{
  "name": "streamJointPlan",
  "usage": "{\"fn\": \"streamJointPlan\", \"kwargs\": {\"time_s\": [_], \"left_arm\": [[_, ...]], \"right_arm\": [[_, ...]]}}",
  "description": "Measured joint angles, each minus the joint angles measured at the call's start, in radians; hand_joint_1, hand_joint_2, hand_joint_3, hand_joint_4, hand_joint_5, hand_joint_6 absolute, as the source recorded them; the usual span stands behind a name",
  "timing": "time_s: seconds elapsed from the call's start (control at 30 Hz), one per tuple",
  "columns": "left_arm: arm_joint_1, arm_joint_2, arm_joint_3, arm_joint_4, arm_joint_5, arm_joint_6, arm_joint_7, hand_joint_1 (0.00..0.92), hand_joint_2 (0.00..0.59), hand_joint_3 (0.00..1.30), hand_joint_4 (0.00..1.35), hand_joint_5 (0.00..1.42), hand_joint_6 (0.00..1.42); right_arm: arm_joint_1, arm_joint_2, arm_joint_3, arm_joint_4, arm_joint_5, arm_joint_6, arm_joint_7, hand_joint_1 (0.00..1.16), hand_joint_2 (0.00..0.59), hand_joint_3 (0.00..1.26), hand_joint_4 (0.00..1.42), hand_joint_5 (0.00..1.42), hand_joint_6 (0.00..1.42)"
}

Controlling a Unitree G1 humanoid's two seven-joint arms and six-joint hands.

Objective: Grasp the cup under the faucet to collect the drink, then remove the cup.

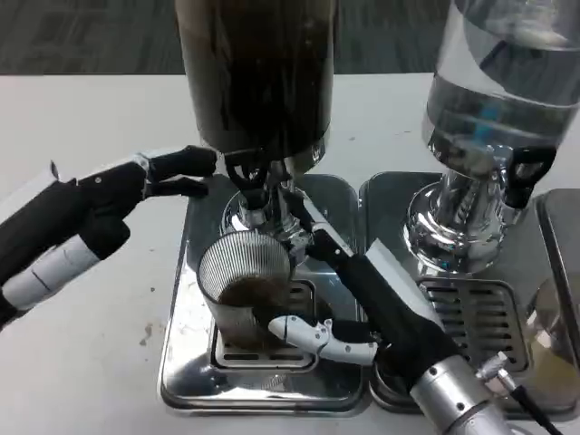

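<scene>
Right hand [362, 304] I see open beside the ribbed cup [243, 285] under the dark dispenser's faucet [249, 177], left hand [136, 186] beside that faucet, fingers apart, holding nothing.

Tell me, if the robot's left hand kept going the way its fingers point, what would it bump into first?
Probably the black tap handle under the dark drink dispenser. The left hand points rightward, its black fingertips close beside the tap. Depth is unclear, so it might slip past.
</scene>
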Motion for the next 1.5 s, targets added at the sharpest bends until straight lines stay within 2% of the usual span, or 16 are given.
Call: {"fn": "streamJointPlan", "kwargs": {"time_s": [0.43,1.0,1.5], "left_arm": [[0.074,-0.002,0.014,0.067,0.073,-0.084,0.08,0.0,0.092,0.23,0.2,0.25,0.14],[0.098,-0.002,0.014,0.093,0.076,-0.096,0.103,0.0,0.099,0.24,0.21,0.25,0.14],[0.12,-0.002,0.014,0.096,0.077,-0.096,0.117,0.0,0.107,0.27,0.23,0.26,0.14]], "right_arm": [[-0.062,-0.002,0.01,0.078,0.009,-0.008,0.04,0.63,0.202,0.0,0.0,0.0,0.09],[-0.115,-0.003,0.023,0.1,0.011,0.01,0.098,0.62,0.183,0.0,0.0,0.0,0.07],[-0.151,-0.002,0.036,0.113,-0.009,0.039,0.102,0.68,0.167,0.0,0.0,0.0,0.06]]}}
